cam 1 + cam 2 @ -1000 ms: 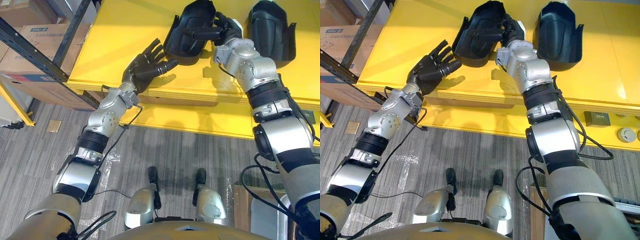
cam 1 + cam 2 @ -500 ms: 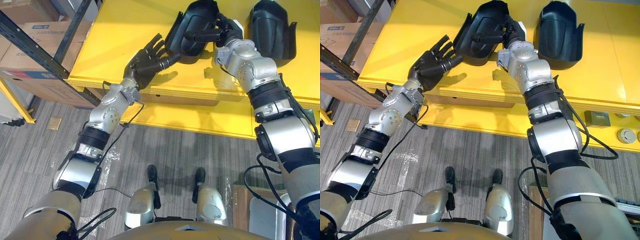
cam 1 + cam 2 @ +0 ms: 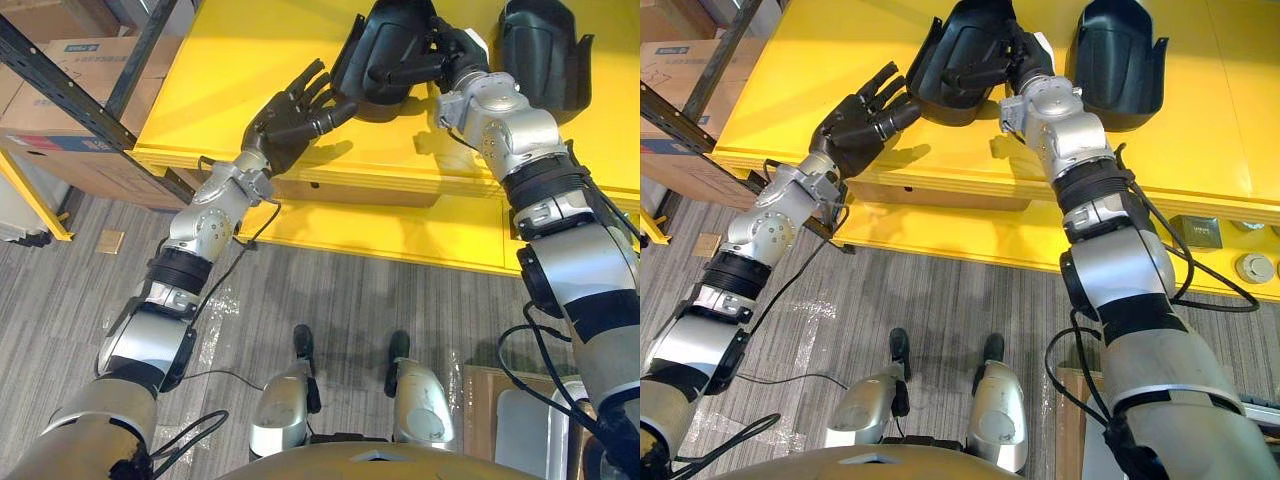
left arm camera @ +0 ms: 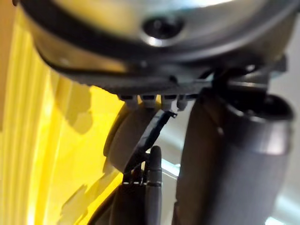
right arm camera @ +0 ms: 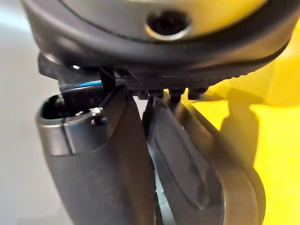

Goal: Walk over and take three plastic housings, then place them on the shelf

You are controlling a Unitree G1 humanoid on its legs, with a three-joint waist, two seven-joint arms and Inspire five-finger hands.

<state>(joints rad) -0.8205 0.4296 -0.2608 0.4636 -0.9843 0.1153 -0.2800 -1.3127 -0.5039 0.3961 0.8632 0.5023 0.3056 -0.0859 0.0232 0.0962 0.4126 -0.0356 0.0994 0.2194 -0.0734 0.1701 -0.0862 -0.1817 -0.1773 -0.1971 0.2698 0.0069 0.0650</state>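
Two black plastic housings lie on the yellow surface [image 3: 230, 60]. My right hand [image 3: 455, 55] holds the nearer housing [image 3: 390, 45]: its fingers reach across the hollow inside and the white-covered thumb presses the outer wall. That housing is tipped up at its right side. The second housing [image 3: 540, 50] lies just right of my right hand, untouched. My left hand [image 3: 290, 115] hovers open over the yellow surface, fingers straight, with its fingertips close to the held housing's lower left edge.
A dark metal rack post [image 3: 60, 85] runs diagonally at the left, with cardboard boxes [image 3: 60, 110] behind it. A lower yellow ledge [image 3: 400, 230] juts out beneath the top. Small fittings [image 3: 1200, 232] sit on the ledge at the right.
My left hand has risen and reached toward the held housing's left edge. My right hand has shifted the housing slightly farther away.
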